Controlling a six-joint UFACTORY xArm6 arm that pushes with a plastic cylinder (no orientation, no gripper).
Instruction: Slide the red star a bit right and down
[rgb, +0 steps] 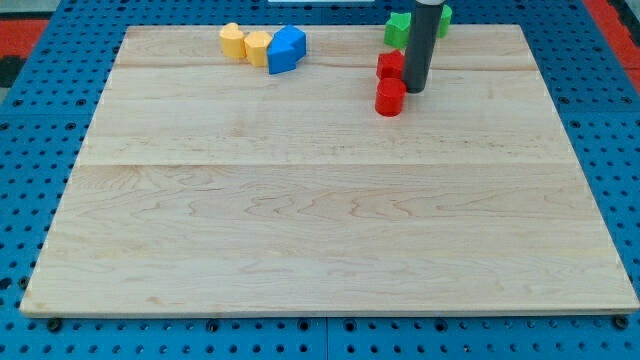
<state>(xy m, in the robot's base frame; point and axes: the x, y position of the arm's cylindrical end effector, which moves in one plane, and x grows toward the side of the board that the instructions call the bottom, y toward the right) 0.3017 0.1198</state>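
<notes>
My tip (415, 90) rests on the wooden board (330, 220) near the view's top right, just right of two red blocks. The upper red block (389, 65), partly hidden by the rod, may be the red star. The lower red block (389, 98) looks like a short cylinder. A green block (398, 29) stands above them, and another green block (444, 16) peeks out right of the rod; their shapes are partly hidden.
At the view's top left of centre stand two yellow blocks (233, 41) (258, 48) and two blue blocks (286, 49), touching in a row. A blue pegboard (40, 150) surrounds the board.
</notes>
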